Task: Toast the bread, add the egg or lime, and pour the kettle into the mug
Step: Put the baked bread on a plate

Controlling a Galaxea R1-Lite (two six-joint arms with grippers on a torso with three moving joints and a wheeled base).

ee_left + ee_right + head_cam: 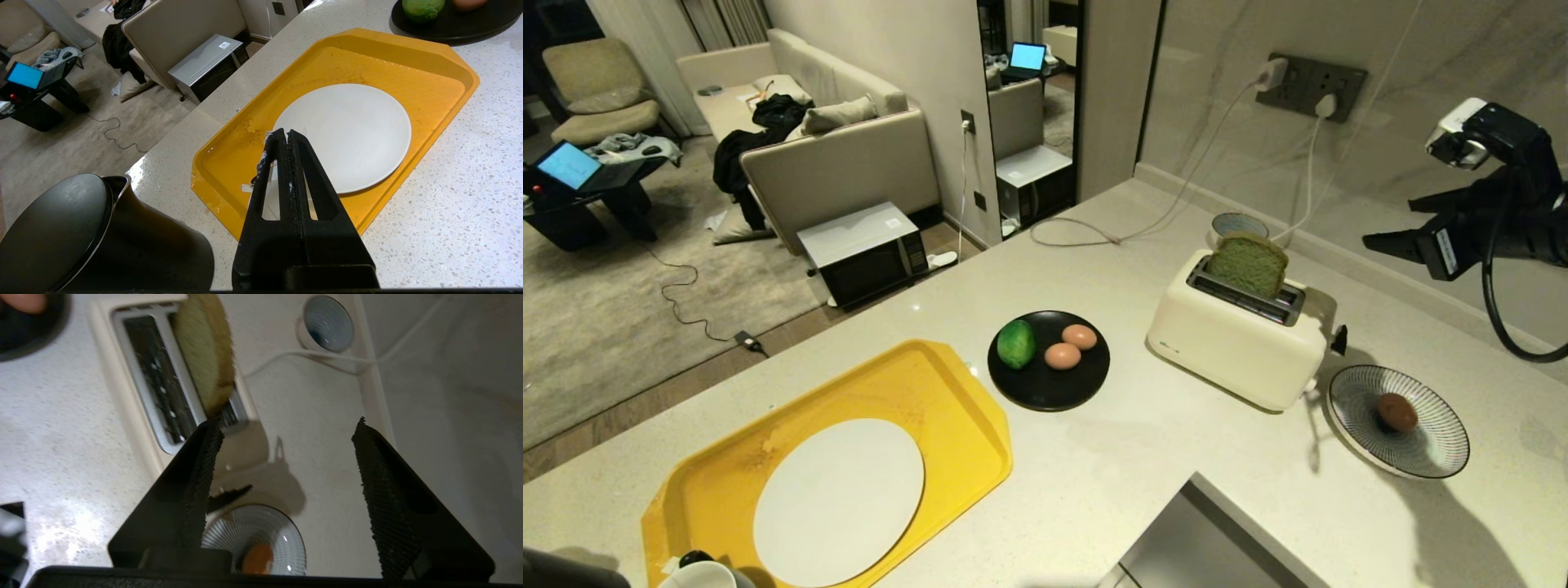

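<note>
Now bread (1248, 263) in toaster (1237, 339) slot, right end effector (286, 428) open above.

A pale speckled counter (1094, 457) is backed by a marbled wall (1225, 49) on which a dark socket panel (1311, 82) is mounted (two white plugs are seen in it). Beyond, a beige sofa (841, 155), an armchair (600, 86), a grey rug (621, 302) and an open laptop (572, 166) are seen.
</note>
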